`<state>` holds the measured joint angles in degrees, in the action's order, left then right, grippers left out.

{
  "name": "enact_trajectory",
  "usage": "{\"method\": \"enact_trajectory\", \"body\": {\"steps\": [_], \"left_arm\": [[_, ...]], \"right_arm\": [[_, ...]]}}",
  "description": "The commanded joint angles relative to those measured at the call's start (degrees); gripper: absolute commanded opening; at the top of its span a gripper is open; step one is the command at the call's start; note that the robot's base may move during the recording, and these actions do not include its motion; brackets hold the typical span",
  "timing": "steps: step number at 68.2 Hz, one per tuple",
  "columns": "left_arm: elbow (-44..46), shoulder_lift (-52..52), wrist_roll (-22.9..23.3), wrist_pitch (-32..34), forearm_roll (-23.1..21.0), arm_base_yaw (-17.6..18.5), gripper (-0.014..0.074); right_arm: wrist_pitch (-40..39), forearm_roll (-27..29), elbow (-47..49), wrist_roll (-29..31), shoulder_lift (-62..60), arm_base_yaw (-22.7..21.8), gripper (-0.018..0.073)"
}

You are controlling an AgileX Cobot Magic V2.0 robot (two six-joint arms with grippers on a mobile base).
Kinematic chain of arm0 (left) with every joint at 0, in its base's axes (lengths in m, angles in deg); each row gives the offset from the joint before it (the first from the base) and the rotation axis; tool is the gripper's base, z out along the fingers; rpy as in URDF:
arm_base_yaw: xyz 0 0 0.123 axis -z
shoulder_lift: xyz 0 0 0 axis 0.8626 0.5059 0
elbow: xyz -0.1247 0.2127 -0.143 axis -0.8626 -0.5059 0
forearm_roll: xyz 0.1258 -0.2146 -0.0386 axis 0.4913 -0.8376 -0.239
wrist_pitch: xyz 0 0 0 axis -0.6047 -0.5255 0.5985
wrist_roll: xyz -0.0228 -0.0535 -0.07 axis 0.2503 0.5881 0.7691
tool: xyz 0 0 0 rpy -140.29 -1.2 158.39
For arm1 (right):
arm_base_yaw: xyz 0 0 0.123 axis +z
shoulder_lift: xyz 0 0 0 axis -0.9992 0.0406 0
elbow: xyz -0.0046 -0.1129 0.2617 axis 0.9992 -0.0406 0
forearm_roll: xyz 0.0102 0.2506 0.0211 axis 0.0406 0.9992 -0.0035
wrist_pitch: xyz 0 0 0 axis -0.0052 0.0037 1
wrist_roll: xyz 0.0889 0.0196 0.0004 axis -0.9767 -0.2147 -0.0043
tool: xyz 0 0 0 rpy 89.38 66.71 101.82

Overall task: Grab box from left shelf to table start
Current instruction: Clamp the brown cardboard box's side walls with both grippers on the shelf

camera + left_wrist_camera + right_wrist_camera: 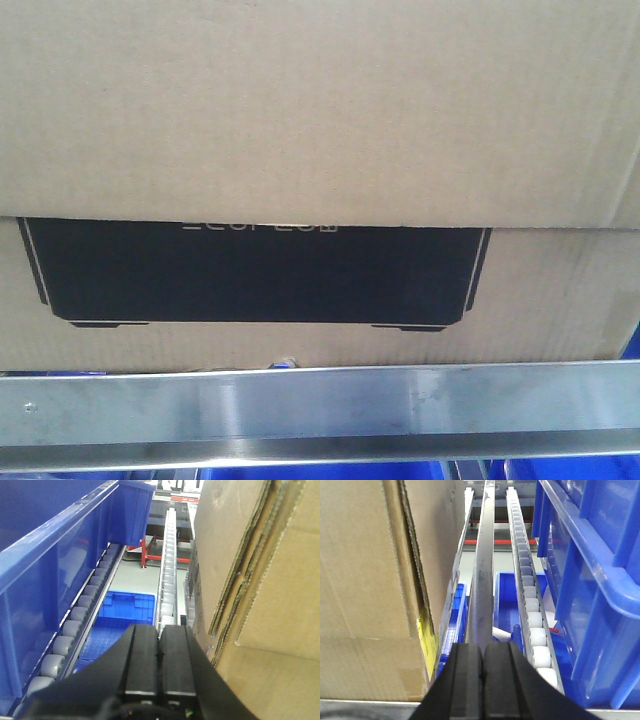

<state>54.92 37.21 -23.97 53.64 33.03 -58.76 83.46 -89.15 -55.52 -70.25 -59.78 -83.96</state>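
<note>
The tan cardboard box (320, 110) fills the front view, its black printed rectangle (255, 272) facing me just above the shelf's silver front rail (320, 410). In the left wrist view the box (270, 580) stands right beside my left gripper (160, 630), which is shut with nothing between its fingers. In the right wrist view the box (365, 580) stands to the left of my right gripper (483, 647), also shut and empty. Each gripper sits at one side of the box, at its lower front corner.
Blue plastic bins (55, 570) (590, 580) flank the box on both sides. Roller tracks (167, 565) (530, 605) and a metal divider rail (482, 575) run back along the shelf. Lower blue crates (122, 612) show below.
</note>
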Motion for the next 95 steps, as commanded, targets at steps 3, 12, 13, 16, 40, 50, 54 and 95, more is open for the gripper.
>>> {"method": "enact_trajectory", "body": {"steps": [3,12,13,16,40,50,54,95], "left_arm": [[0.3,-0.94,0.32,5.26,-0.13,0.39,-0.0099],[0.3,-0.94,0.32,5.26,-0.13,0.39,-0.0099],[0.3,-0.94,0.32,5.26,-0.13,0.39,-0.0099],[0.3,-0.94,0.32,5.26,-0.13,0.39,-0.0099],[0.3,-0.94,0.57,7.65,-0.27,0.39,-0.0099],[0.94,-0.94,0.58,10.72,-4.28,0.39,-0.0099],[2.38,-0.94,0.58,11.03,-4.27,0.39,-0.0099],[32.38,14.44,0.58,-7.79,3.44,0.39,0.0384]], "right_arm": [[-4.96,0.08,-0.12,0.14,-0.22,0.02,0.0054],[-4.96,0.08,-0.12,0.14,-0.22,0.02,0.0054],[-4.96,0.08,-0.12,0.14,-0.22,0.02,0.0054],[-4.96,0.08,-0.12,0.14,-0.22,0.02,0.0054],[-4.97,-0.12,-0.12,0.25,-0.22,0.02,0.0054],[-4.97,-0.12,-0.12,0.25,-0.22,0.02,0.0054],[-4.97,-0.12,-0.12,0.25,-0.22,0.02,0.0054],[-4.97,-0.12,-0.12,0.25,-0.22,0.02,0.0054]]}}
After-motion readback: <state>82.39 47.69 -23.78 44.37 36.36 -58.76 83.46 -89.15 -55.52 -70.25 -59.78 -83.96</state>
